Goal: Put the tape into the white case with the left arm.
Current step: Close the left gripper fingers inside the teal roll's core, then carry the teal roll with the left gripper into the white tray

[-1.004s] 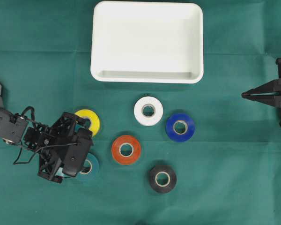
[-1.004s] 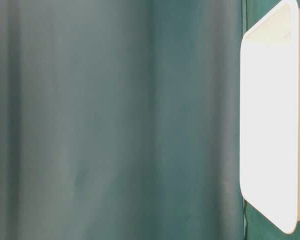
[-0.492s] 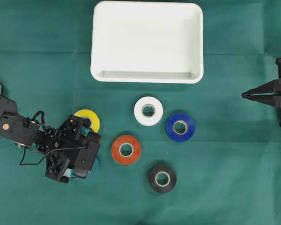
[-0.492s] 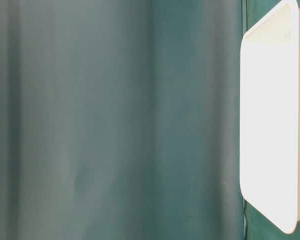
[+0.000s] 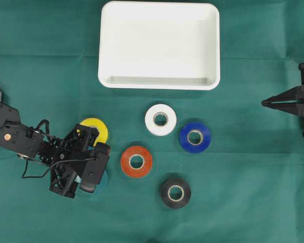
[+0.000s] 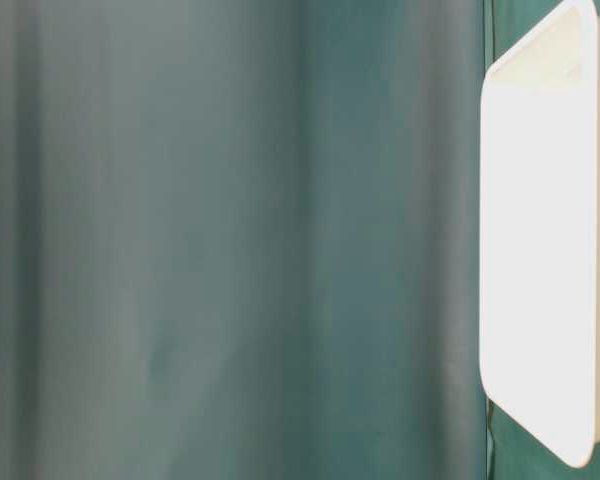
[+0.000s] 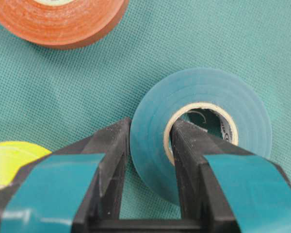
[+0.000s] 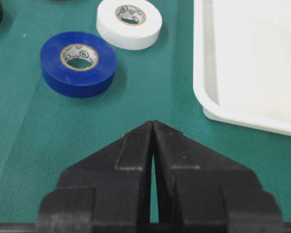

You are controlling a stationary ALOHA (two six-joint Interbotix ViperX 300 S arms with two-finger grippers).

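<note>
My left gripper point(image 5: 93, 174) is down at the front left of the green cloth, over the teal tape point(image 5: 104, 177), which it mostly hides from above. In the left wrist view the gripper point(image 7: 152, 124) is shut on the teal tape point(image 7: 203, 97): one finger stands inside the core and the other against the outer wall. The roll lies on the cloth. The white case point(image 5: 157, 83) stands empty at the back centre, far from this gripper. My right gripper point(image 5: 266, 102) is shut and empty at the right edge.
Yellow tape point(image 5: 97, 127) lies just behind the left gripper and orange tape point(image 5: 137, 161) to its right. White point(image 5: 160, 119), blue point(image 5: 195, 137) and black point(image 5: 175, 192) rolls lie mid-table. The table-level view shows only cloth and the case point(image 6: 540, 250).
My left gripper has shifted right over the teal tape, covering it. The right arm and the other rolls have not moved.
</note>
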